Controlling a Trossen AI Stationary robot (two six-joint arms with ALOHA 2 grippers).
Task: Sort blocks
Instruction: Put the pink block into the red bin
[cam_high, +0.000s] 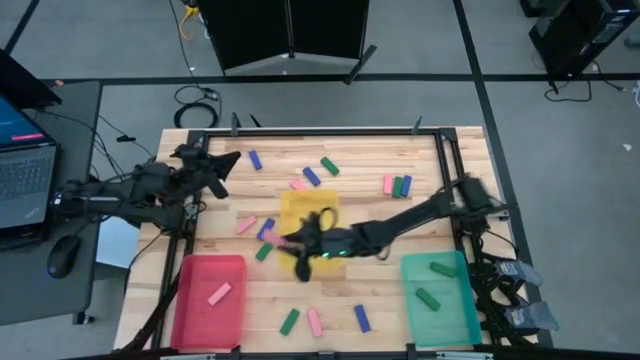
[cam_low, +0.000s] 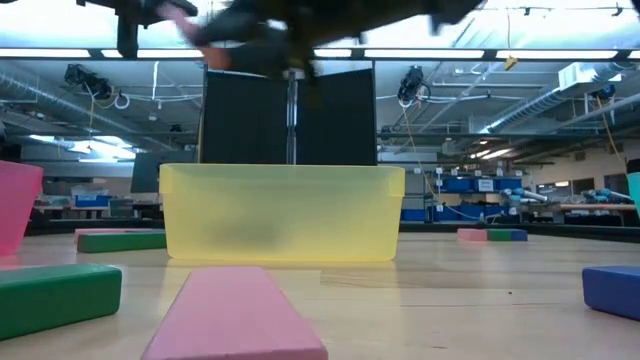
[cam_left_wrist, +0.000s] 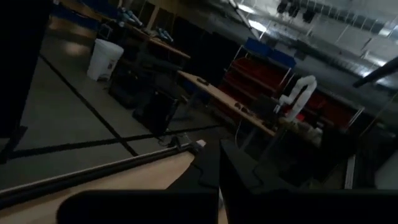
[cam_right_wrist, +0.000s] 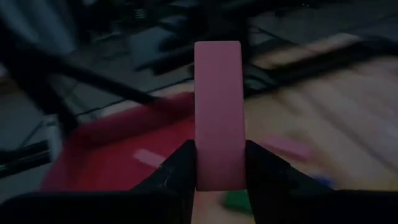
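Observation:
My right gripper (cam_right_wrist: 219, 149) is shut on a pink block (cam_right_wrist: 217, 106). In the high view it hangs blurred over the near left corner of the yellow tray (cam_high: 308, 205), pointing toward the red tray (cam_high: 205, 310). That tray holds one pink block (cam_high: 219, 293). My left gripper (cam_high: 225, 165) is shut with nothing in it and waits at the table's far left. Loose pink, green and blue blocks lie flat on the wooden table, such as a green one (cam_high: 263, 251) and a blue one (cam_high: 266, 229) left of the yellow tray. My right gripper pinches the pink block between its two fingers (cam_right_wrist: 180, 165) by the two long sides at its near end (cam_right_wrist: 217, 177). The block runs along the fingers and sticks out past their tips. The fingers come roughly level from the table's right. The block is lifted clear of the table.
A teal tray (cam_high: 462, 310) at the near right holds two green blocks. A pink, green and blue trio (cam_high: 397, 186) lies at the far right. More blocks lie along the near edge (cam_high: 314, 322). A dark frame borders the table.

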